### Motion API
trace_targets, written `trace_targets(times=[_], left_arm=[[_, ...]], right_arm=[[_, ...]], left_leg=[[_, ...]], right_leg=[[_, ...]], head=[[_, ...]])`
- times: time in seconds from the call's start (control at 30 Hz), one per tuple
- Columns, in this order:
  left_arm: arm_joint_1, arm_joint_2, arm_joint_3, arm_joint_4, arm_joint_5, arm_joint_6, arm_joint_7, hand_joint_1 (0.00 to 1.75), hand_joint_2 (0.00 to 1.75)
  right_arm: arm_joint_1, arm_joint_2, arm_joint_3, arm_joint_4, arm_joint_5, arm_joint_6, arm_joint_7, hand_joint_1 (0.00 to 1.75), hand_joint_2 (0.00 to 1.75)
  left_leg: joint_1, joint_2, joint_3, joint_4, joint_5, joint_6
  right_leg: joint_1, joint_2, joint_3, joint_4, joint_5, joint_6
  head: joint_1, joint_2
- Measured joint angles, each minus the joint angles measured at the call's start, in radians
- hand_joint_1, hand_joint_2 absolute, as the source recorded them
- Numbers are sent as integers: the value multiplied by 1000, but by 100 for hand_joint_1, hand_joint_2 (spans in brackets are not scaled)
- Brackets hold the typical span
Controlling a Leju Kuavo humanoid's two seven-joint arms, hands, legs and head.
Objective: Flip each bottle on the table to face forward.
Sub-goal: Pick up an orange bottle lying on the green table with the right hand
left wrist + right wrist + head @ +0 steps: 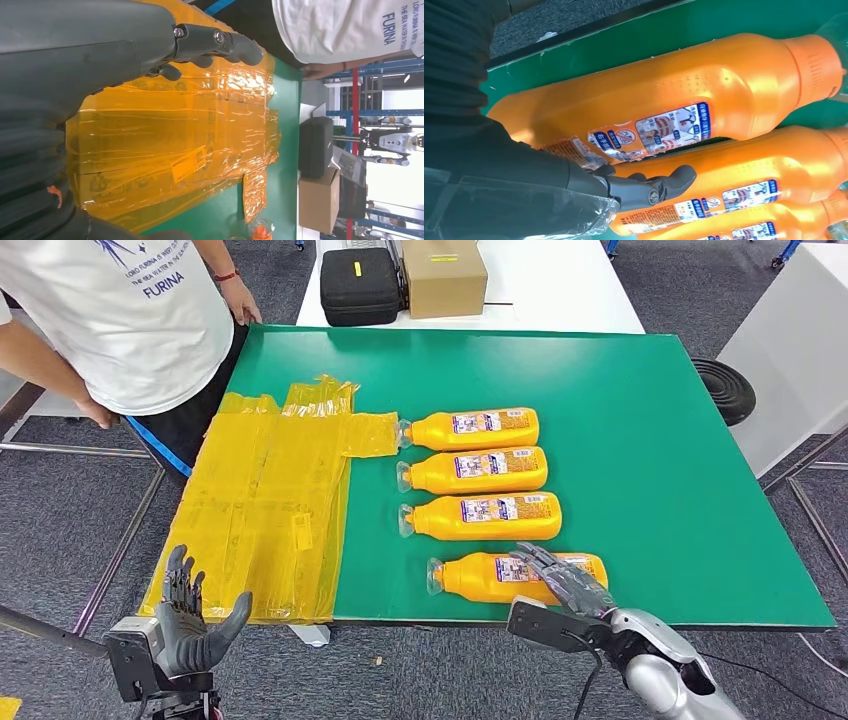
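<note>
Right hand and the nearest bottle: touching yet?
Not yet. In the right wrist view the right hand's fingers hover open above the bottles; the head view shows them over the nearest one.

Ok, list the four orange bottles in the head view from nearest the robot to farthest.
Bottle under the right hand (bottle at) → second bottle → third bottle → farthest bottle, all lying on their sides on the green table.
</note>
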Motion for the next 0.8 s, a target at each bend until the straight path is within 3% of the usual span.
trace_targets(times=[0.1,0.23,0.8], left_arm=[[-1,1,1,19,13,2,-11,0,175],[-3,2,0,34,20,12,-14,0,175],[-2,5,-5,42,41,36,-25,0,175]], right_arm=[[7,-59,-56,33,-57,12,-27,0,175],[-32,-83,-74,99,-85,36,-31,0,175],[-80,-102,-80,182,-102,35,-46,0,175]], left_leg=[[0,0,1,0,0,1],[0,0,1,0,0,1],[0,0,1,0,-1,1]], right_leg=[[-1,0,0,0,0,0],[-1,0,1,0,0,0],[-1,0,1,0,0,0]], head=[[0,0],[0,0],[0,0]])
